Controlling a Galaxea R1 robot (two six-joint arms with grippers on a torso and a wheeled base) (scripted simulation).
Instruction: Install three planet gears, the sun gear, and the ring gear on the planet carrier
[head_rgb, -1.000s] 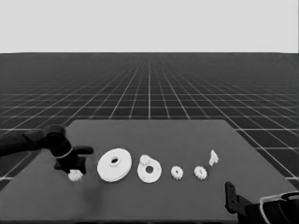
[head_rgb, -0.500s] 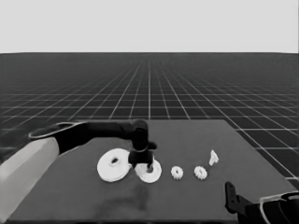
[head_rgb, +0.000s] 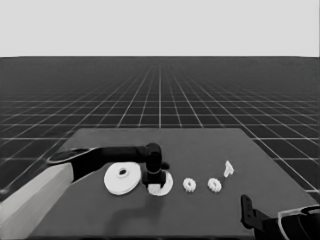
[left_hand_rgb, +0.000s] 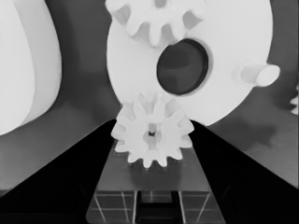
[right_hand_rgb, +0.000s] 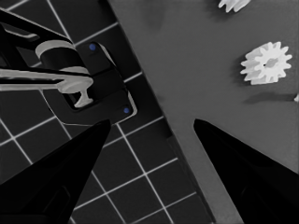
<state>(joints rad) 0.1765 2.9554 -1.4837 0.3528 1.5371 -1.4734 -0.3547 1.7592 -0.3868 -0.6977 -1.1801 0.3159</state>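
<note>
Landmark: smaller round part, flat white disc with a round centre hole, lying on the dark surface at about the middle, left to right.

Left hand: reaches in from the left, directly above the smaller round part. Fingers clamped on a small toothed gear, held between the two wedges in the left wrist view, at the near rim of that part; whether gear and disc touch cannot be told.

Smaller round part, detail from the left wrist view: a second gear sits on its face at the far side of the centre hole; a short bare peg stands up from the face to one side of the hole.

Larger round part: thick white disc with a raised middle and a small hole, lying just beside the smaller round part on its left, apart from it.

Loose gears: one near the smaller round part on its right, another farther right in the same row.

Thin white piece: farthest right of the smaller round part, slightly behind the gear row.

Right hand: parked at the lower right corner, well apart from the smaller round part. Fingers spread, nothing between them, over the surface's edge.
</note>
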